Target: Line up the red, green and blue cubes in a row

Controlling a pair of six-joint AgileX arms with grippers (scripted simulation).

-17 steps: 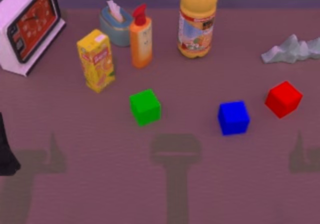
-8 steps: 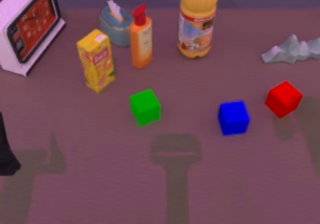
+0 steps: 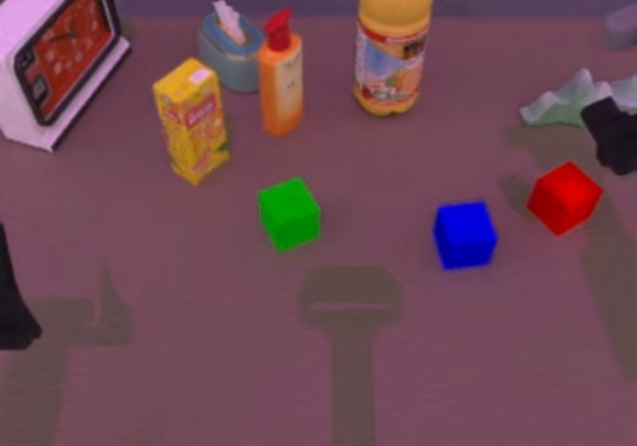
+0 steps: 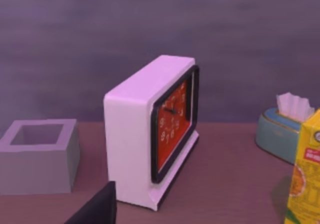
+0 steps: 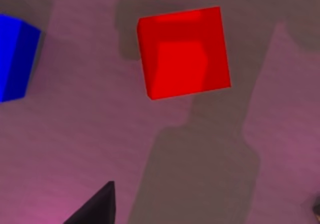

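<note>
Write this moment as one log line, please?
right gripper: above table near red cube | left gripper: parked left edge | cubes: not in a row

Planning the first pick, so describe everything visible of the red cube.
The red cube is a small, plain, bright red block with flat, unmarked faces and sharp edges. It sits flat on the table, turned at an angle to the table's edges, at the right side, apart from the blue cube to its left. Nothing touches it. The right gripper hangs just beyond it, its camera looking down on the cube.
</note>
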